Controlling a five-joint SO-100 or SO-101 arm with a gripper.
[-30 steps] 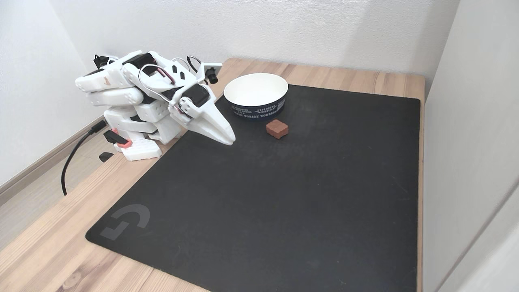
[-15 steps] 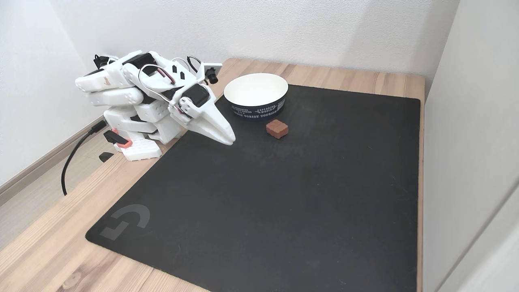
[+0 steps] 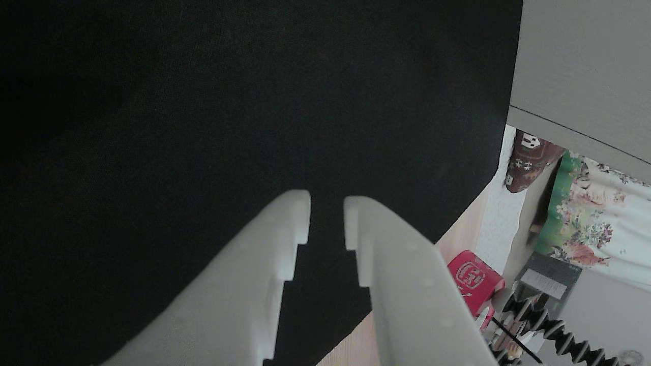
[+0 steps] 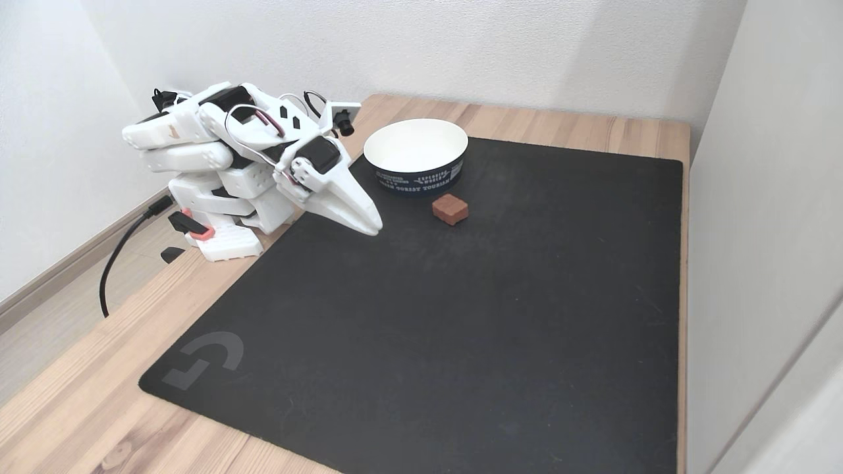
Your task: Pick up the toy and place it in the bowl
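in the fixed view the white arm [image 4: 224, 158] sits folded low at about nine to ten o'clock of the black mat [image 4: 461, 316], its base on the wooden table [image 4: 79, 395] just off the mat's edge. the gripper [image 4: 374, 228] points down toward the mat with its tip at the mat's near-arm side; in the other view the gripper [image 3: 326, 213] comes in from six o'clock with its two pale fingers [image 3: 274, 239] a narrow gap apart, nothing between them, bare mat beneath. the toy [image 4: 450, 209], a small dull-red cube, lies on the mat at about three o'clock of the gripper tip, apart from it, and just beside the bowl [image 4: 416, 157] at the bowl's five o'clock. the bowl stands upright at the mat's twelve o'clock edge, white inside with a dark lettered band outside. in the other view a red packet [image 3: 470, 277] shows past the mat's corner at four o'clock.
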